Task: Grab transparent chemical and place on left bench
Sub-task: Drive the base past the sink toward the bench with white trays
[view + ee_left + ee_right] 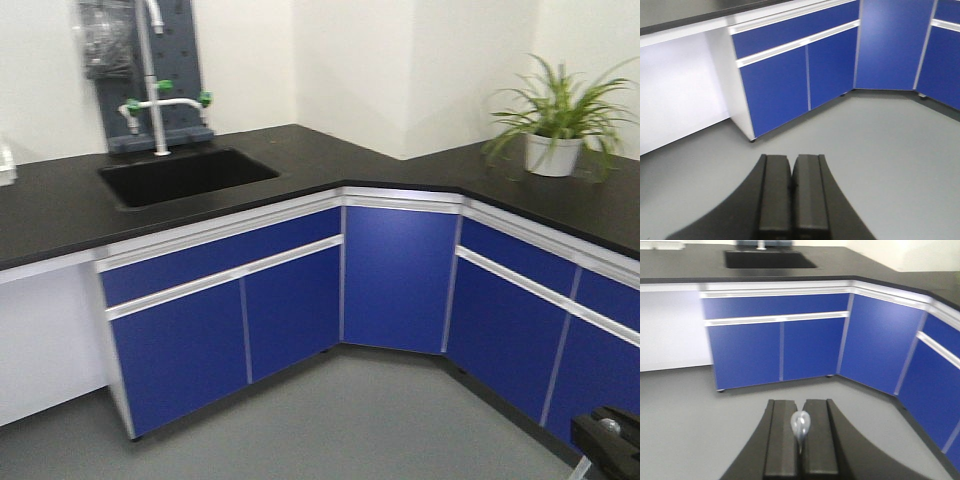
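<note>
1. Status of right gripper (800,405): the two pads are pressed together on the transparent chemical (800,424), a clear dropper. Its bulb shows in front of the pads, and the thin stem runs along the seam between them.
2. Left gripper (791,162): the pads meet face to face with nothing between them.
3. Position: both grippers hang over the grey floor (690,415), facing the blue cabinets (810,345) and well apart from the worktop.
4. Surroundings: the black bench (60,200) turns a corner. The sink (185,175) sits in its left run, with a white faucet (158,105) behind it. A potted plant (555,120) stands on the right run.
</note>
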